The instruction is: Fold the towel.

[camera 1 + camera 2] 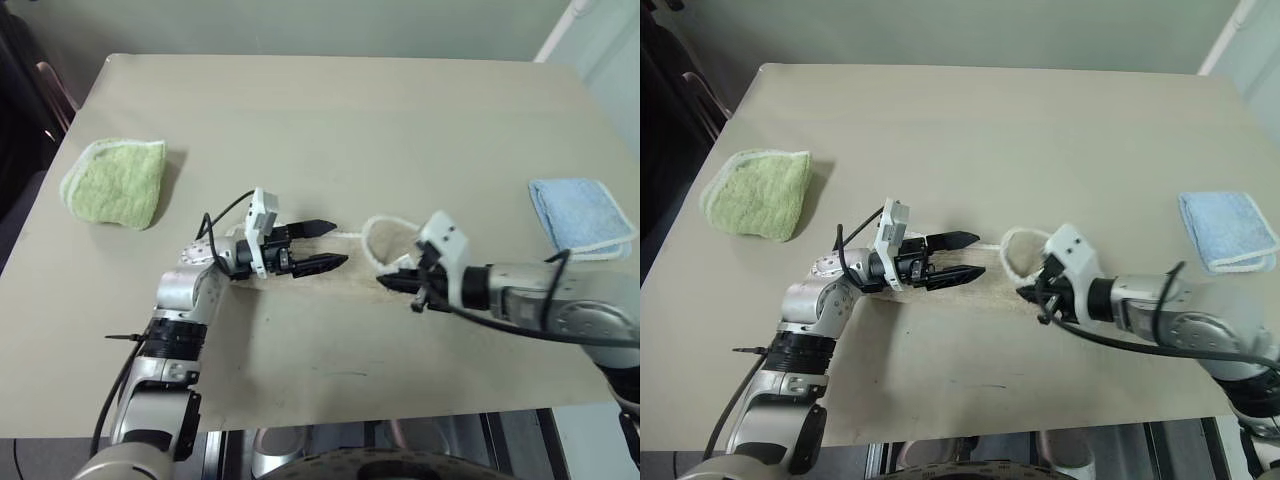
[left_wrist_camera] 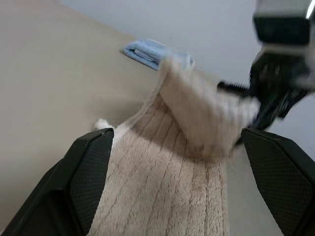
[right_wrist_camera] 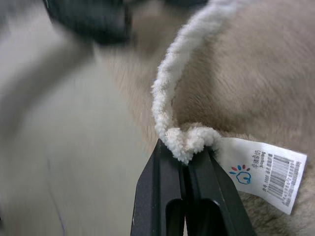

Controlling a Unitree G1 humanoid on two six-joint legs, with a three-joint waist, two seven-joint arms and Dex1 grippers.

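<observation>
The towel point(image 1: 330, 262) lies on the table point(image 1: 330, 130) around its middle, between the two arms, its tan pile close to the table's colour. Its right end is lifted and curled over, the white edging point(image 1: 375, 238) forming a raised loop.

The right end effector point(image 1: 393, 282) has its fingers pressed together on that white edging at a corner of the towel; in the right wrist view the cord point(image 3: 170, 105) is bunched at the fingertips, with a white tag point(image 3: 263, 172) just beside them.

The left end effector point(image 1: 325, 247) points level toward the right one, fingers spread wide, hovering over the towel's left part. In the left wrist view the ribbed cloth runs between its two fingers point(image 2: 86, 169) without a grip.

A folded green towel point(image 1: 115, 182) sits at the table's left side, a folded blue towel point(image 1: 582, 215) at its right, both well apart from the tan one
</observation>
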